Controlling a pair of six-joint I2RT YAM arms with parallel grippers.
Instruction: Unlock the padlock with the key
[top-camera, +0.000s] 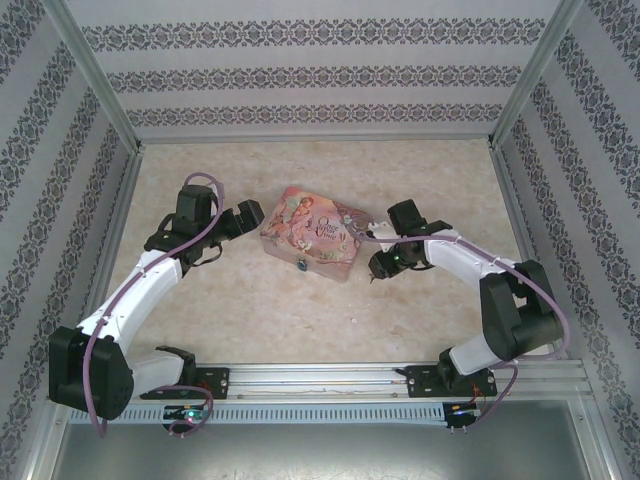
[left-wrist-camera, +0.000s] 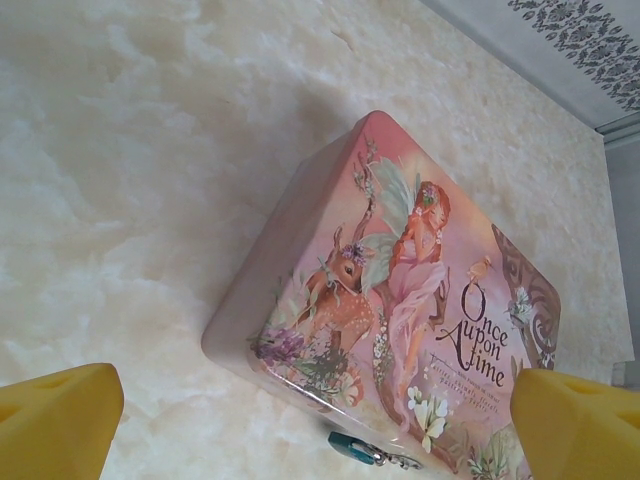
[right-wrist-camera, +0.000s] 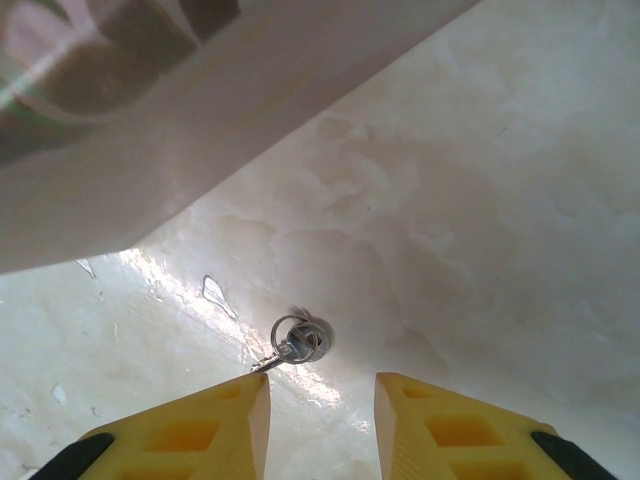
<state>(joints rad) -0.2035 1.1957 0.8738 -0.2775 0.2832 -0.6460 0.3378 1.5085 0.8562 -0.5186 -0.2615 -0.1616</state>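
Two things: where is the key (right-wrist-camera: 293, 342), and which way does it lie?

— On the table (right-wrist-camera: 500, 200), just ahead of the right gripper (right-wrist-camera: 322, 400) and close beside the tin (right-wrist-camera: 150, 150). Its ring is at the far end. The thin shaft slants back toward the tip of the finger on the view's left and almost meets it. It is too small to tell more.

Is it held?

— No. The right fingers (right-wrist-camera: 200, 430) stand partly apart with nothing between them.

And the padlock (left-wrist-camera: 350, 447)?

— Against the tin's near wall, low in the left wrist view. Its teal body lies to the left and the silver shackle to the right, so its long axis runs roughly along that wall. Whether it hangs from a clasp I cannot tell.

The left gripper (left-wrist-camera: 318, 425)?

— Spread wide and released, facing the tin's lid with nothing gripped. From above it sits just beside the tin's left end.
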